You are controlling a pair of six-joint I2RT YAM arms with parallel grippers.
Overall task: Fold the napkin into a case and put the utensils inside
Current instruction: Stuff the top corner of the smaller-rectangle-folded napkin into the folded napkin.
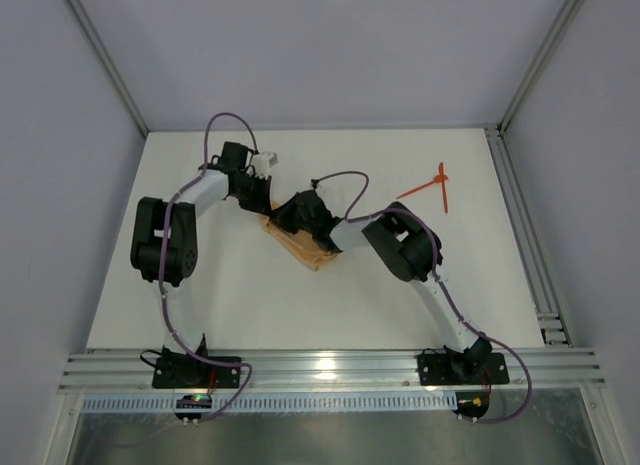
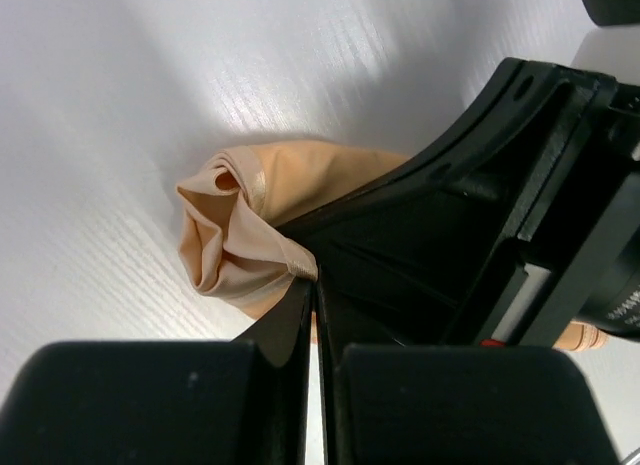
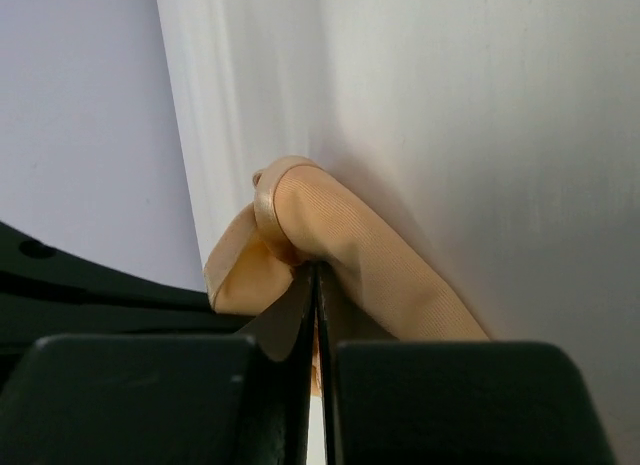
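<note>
While left gripper (image 2: 313, 285) and right gripper (image 3: 316, 272) each pinch it tight, napkin (image 1: 305, 247) sits bunched on table (image 1: 250, 305); utensils (image 1: 441, 179) lie crossed, well apart at its 2 o'clock

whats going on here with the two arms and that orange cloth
Both arms meet near the middle of the table over the peach napkin. The left hand and the right hand are each shut on a bunched bit of its edge, so the cloth is mid-fold and not yet a neat pocket. The two orange-red utensils lie together at the far right of the table, apart from both hands.
</note>
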